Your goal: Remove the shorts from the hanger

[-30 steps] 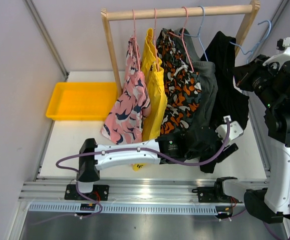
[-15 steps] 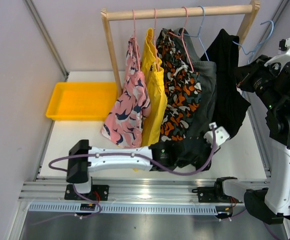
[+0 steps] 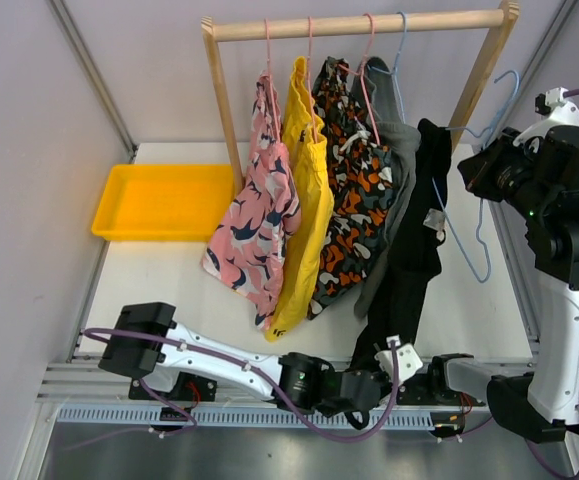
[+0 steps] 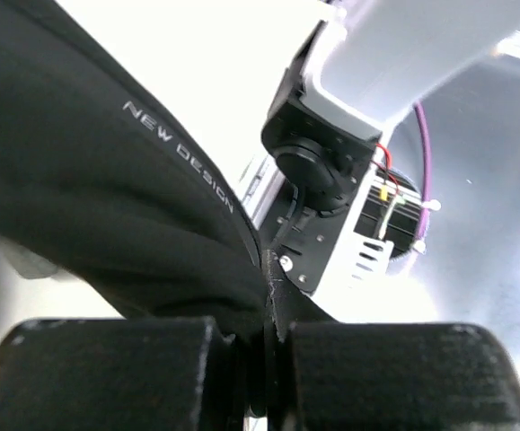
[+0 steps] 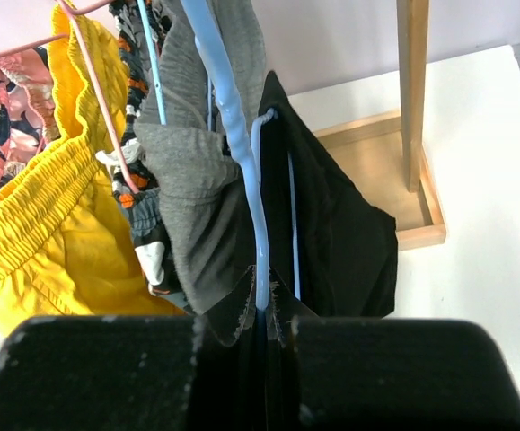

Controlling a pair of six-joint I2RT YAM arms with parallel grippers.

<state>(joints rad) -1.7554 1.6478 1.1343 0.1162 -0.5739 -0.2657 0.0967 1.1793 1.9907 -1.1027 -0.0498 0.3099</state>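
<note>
The black shorts are drawn out into a long, taut strip over the right half of the bench, running from above the right edge down to the near edge. Their upper end is carried on a light-blue hanger, and the wire of that hanger is clamped between the narrowly set fingers of the right gripper; the hanger's hook is seen beside the right post, apart from the wooden rail. The lower end, lettered "NEW DESIGN", is pinched in the left gripper, whose fingers are pressed almost together on the cloth at the near edge.

Four other pairs are hung from the rail along the far edge: the pink shark-print shorts, the yellow shorts, the camouflage shorts and the grey shorts, packed side by side and touching.

The bench is white and matt. A yellow tray is set at the far-left corner, against the left edge. An aluminium track is fixed along the near edge. The space is closed in by plain pale-grey walls with metal framing strips
</note>
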